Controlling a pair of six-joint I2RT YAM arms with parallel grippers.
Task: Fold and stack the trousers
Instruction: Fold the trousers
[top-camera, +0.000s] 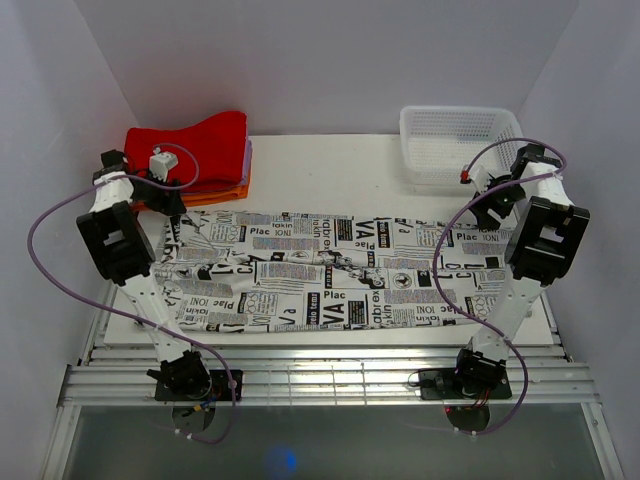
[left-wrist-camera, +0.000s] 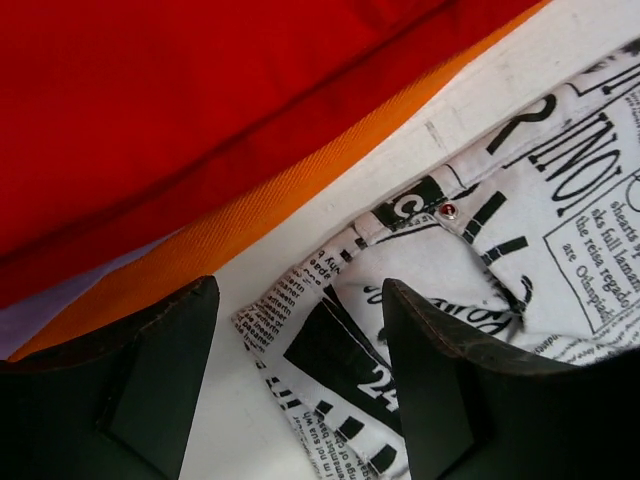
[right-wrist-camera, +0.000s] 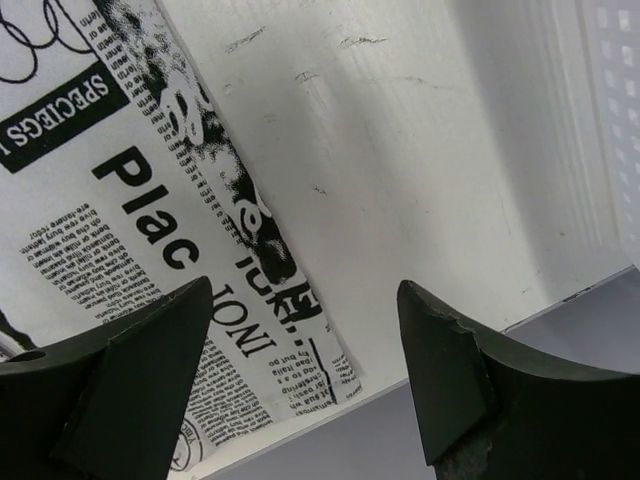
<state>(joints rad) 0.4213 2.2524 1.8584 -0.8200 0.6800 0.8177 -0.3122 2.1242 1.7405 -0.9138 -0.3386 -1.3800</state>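
The trousers (top-camera: 320, 270), white with black newspaper print, lie spread flat lengthwise across the table. My left gripper (top-camera: 172, 208) hovers over their back left corner. In the left wrist view it (left-wrist-camera: 300, 315) is open, and the waistband corner (left-wrist-camera: 330, 340) with a red rivet (left-wrist-camera: 449, 211) lies between and below the fingers, untouched. My right gripper (top-camera: 478, 212) hangs over the back right end. In the right wrist view it (right-wrist-camera: 305, 305) is open above the leg hem corner (right-wrist-camera: 300, 330), holding nothing.
A stack of folded cloths sits at the back left: red (top-camera: 195, 145) on top, orange (top-camera: 215, 197) beneath, with a purple edge (left-wrist-camera: 60, 300). It lies close to the waistband. A white mesh basket (top-camera: 455, 140) stands at the back right. The table's edge (right-wrist-camera: 420, 385) runs just past the hem.
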